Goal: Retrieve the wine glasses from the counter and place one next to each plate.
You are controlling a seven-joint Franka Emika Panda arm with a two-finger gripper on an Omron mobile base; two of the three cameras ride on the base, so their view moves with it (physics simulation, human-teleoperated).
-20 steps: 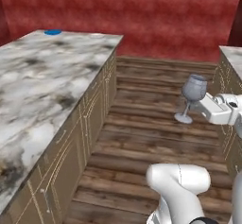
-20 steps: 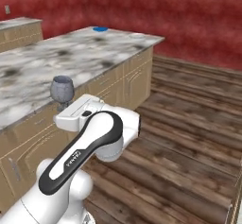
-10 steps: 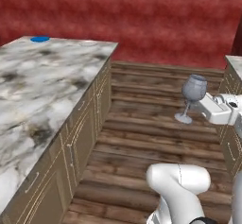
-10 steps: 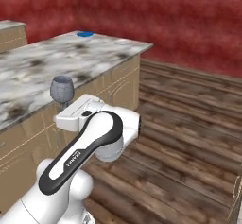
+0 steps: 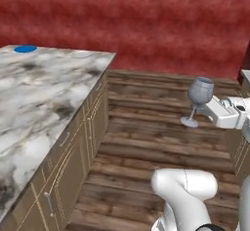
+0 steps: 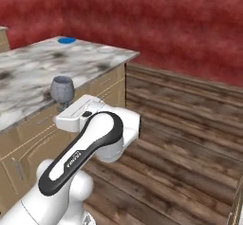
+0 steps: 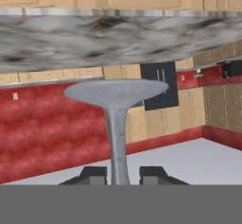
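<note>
Hand view shows the claw [image 7: 120, 175] pinching the thin stem of a translucent grey-blue wine glass [image 7: 116, 124]; carry it level, unhurried, toward the flat blue plate [image 5: 25, 48] on the marble tabletop [image 5: 44, 103] far ahead.

A wine glass [image 5: 200, 92] is held over the floor [image 5: 146, 142] at three o'clock of the counter [image 5: 44, 103], whose plate [image 5: 25, 48] sits at eleven.

A grey-blue translucent wine glass [image 5: 200, 91]; a bright blue plate [image 5: 25, 49] at the far corner of the white-grey, dark-veined marble desk [image 5: 44, 98]; tan cabinets [image 5: 73, 162].
</note>
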